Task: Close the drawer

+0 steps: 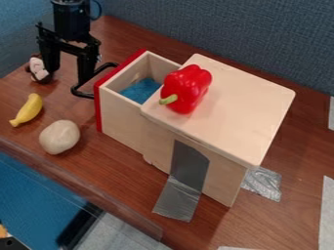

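Two fingers spread, gripping nothing: my tool (68,72), near the black handle (81,94). Drawer (122,121) juts from the wooden cabinet (241,105). Step, I judge: setting up the push. Next: press the red front (99,110) straight inward.

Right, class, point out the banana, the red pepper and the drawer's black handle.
Banana (27,111): camera view, middle of the fruit.
Red pepper (187,88): camera view, middle of its side.
Black handle (76,92): camera view, lower bend.
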You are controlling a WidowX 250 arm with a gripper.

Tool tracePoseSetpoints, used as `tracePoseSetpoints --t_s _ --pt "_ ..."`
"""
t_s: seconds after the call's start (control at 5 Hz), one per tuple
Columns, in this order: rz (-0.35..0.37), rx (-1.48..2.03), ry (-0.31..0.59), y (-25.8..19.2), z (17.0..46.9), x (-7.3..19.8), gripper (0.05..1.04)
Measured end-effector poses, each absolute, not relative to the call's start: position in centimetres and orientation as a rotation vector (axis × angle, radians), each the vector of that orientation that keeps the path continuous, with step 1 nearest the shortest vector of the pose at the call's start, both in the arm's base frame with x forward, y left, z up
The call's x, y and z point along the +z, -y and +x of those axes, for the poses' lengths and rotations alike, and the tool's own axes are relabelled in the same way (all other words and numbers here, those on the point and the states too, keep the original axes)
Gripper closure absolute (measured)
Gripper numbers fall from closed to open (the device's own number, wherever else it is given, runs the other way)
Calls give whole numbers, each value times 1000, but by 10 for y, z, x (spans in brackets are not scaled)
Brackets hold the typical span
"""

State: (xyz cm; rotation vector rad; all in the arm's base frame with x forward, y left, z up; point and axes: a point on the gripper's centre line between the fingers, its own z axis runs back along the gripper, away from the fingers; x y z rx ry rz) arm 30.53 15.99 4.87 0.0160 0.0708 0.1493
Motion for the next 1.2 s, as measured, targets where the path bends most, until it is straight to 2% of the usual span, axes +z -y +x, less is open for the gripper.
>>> tracePoseSetpoints --t_s 0.2,0.4,0.8,1.0,1.2 --pt "45 159 -57 -157 309 44 84" --pt "42 188 -84 -150 308 26 105" --pt "-3 190 -120 -138 307 16 709" --pt "-23 144 -118 -122 313 15 895" --pt "-36 68 -121 -91 317 15 944"
